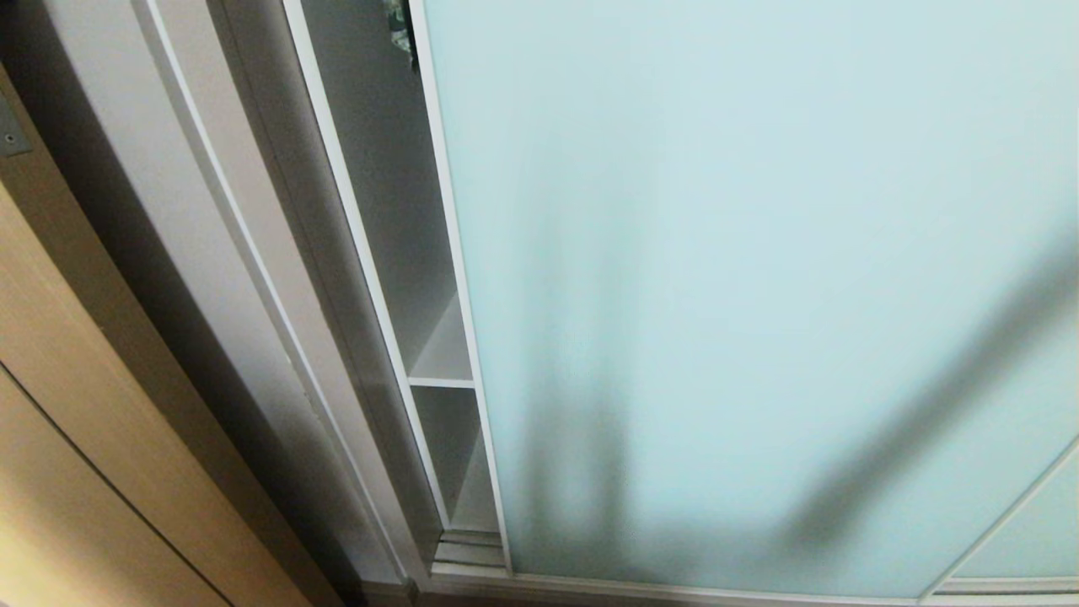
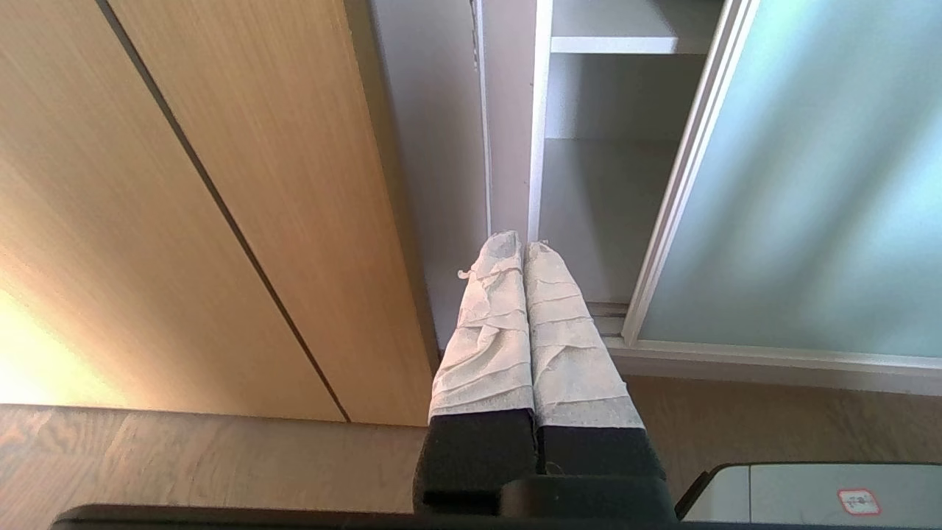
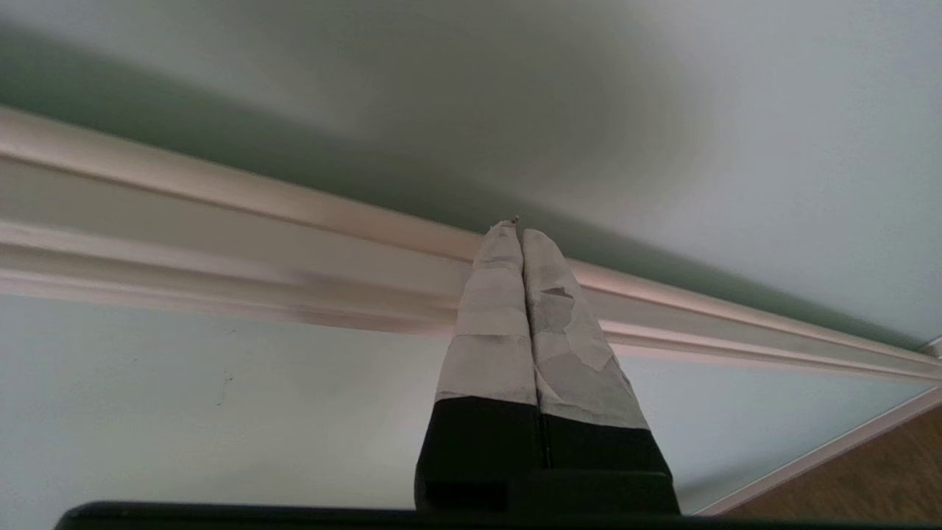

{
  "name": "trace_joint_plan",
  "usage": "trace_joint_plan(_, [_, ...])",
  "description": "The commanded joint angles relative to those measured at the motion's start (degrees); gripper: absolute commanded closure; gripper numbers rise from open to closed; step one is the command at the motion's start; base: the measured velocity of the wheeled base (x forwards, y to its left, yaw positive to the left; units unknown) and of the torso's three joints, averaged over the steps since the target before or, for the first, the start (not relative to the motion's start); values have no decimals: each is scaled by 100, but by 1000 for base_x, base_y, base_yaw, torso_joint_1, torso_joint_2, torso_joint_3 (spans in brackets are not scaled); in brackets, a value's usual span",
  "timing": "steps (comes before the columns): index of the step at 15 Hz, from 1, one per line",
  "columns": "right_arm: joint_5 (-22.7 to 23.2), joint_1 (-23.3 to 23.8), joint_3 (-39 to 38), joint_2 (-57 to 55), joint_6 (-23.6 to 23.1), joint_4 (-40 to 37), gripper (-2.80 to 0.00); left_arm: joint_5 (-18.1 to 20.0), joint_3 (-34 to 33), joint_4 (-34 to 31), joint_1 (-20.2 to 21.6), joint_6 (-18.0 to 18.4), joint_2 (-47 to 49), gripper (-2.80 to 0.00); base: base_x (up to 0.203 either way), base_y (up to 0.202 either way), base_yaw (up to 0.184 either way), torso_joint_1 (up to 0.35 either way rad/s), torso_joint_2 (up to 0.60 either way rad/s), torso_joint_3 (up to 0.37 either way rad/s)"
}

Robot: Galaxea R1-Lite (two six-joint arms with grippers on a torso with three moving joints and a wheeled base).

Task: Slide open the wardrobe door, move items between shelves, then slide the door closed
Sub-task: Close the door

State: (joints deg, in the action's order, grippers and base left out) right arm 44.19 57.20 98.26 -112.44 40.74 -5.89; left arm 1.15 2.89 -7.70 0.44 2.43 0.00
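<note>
The sliding wardrobe door (image 1: 742, 287), a frosted pale blue-green glass panel in a thin silver-white frame, fills most of the head view and covers nearly the whole wardrobe front. A narrow gap stays uncovered along its left edge, beside the white wardrobe side wall (image 1: 253, 253). In that gap white shelves (image 1: 442, 371) show, one board above the wardrobe's bottom track. Left of the wardrobe stands a tan wooden door (image 1: 67, 405). Neither arm shows in the head view. The right gripper (image 3: 519, 234) has its taped fingers pressed together, holding nothing, pointed at the door's frame rail (image 3: 294, 221) near the glass. The left gripper (image 2: 522, 244) is likewise closed and empty, low over the wood-grain floor (image 2: 184, 456), aimed at the gap's edge.
</note>
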Motion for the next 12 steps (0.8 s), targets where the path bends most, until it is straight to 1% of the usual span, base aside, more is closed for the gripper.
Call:
trace_joint_plan(1, [5,-121,3,-82,5,11,0,0,1,-3,2,3,9,0,0,0,0,0,0,0])
trace_joint_plan(12, [2,-211,176,-457,-5,70,0,0,1,-3,9,3,9,0,0,0,0,0,0,0])
